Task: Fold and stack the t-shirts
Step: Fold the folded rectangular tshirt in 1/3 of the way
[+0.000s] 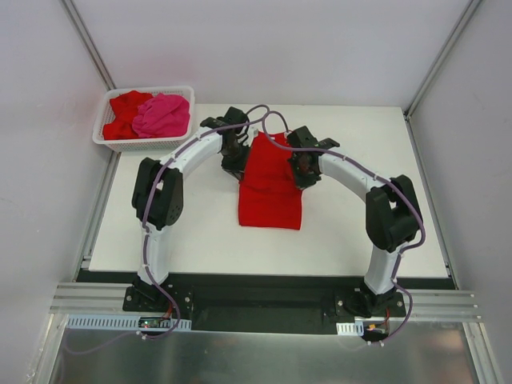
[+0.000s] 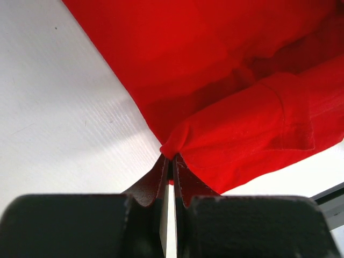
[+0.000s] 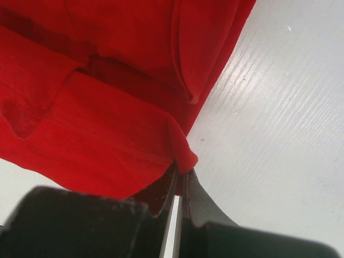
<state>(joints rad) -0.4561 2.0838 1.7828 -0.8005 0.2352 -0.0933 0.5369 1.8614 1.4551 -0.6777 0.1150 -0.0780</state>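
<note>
Shirts, count: I see three. One red table shirt [image 1: 270,188], one basket red shirt [image 1: 126,112] and one pink shirt [image 1: 162,114].
Other counts: one basket [image 1: 144,145], one table [image 1: 200,232], two arms, two grippers.
Table shirt, place: it lies mid-table, folded to a long strip running 12 to 6 o'clock, with its 6 o'clock end flat and square.
Basket, place: at 10 o'clock from the table shirt, off the table's far left corner. The pink shirt sits at the 3 o'clock side of the red one, and both are bunched.
Left gripper [image 2: 171,161]: at the strip's 10 o'clock edge, fingers clenched on a pinched corner of the table shirt, as my left wrist view shows.
Right gripper [image 3: 181,173]: at the strip's 2 o'clock edge, fingers clamped on a fold of the same shirt.
Hidden from above: both grippers and their cables cover the strip's upper corners, so I cannot trace its 12 o'clock edge.
Cut off: each wrist view crops the cloth on two sides.
Hard to make out: I cannot tell whether more cloth lies under the two bunched shirts in the basket.
</note>
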